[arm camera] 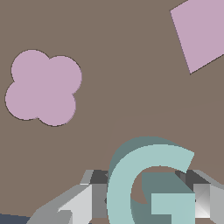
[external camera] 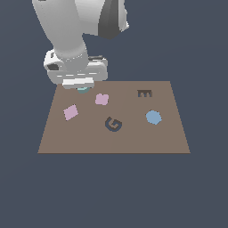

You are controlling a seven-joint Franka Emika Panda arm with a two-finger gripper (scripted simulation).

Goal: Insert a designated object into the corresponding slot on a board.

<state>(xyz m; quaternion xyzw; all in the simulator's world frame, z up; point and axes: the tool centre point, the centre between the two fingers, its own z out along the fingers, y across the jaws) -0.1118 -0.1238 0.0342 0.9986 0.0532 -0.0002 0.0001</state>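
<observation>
Board [external camera: 133,138] with flower [external camera: 102,99], square [external camera: 70,112]

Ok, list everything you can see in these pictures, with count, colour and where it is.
board: one, brown, flat under everything.
G slot: one, dark navy, mid-board.
E slot: one, dark brown, far side, toward the exterior view's right.
hexagon: one, blue, on the board, on the exterior view's right of the G slot.
flower: one, pink, beyond the G slot.
square: one, pink, tilted, toward the exterior view's left.
G piece: one, pale teal, between the fingers.
gripper: one, grey-white, over the board's far left corner in the exterior view.
</observation>
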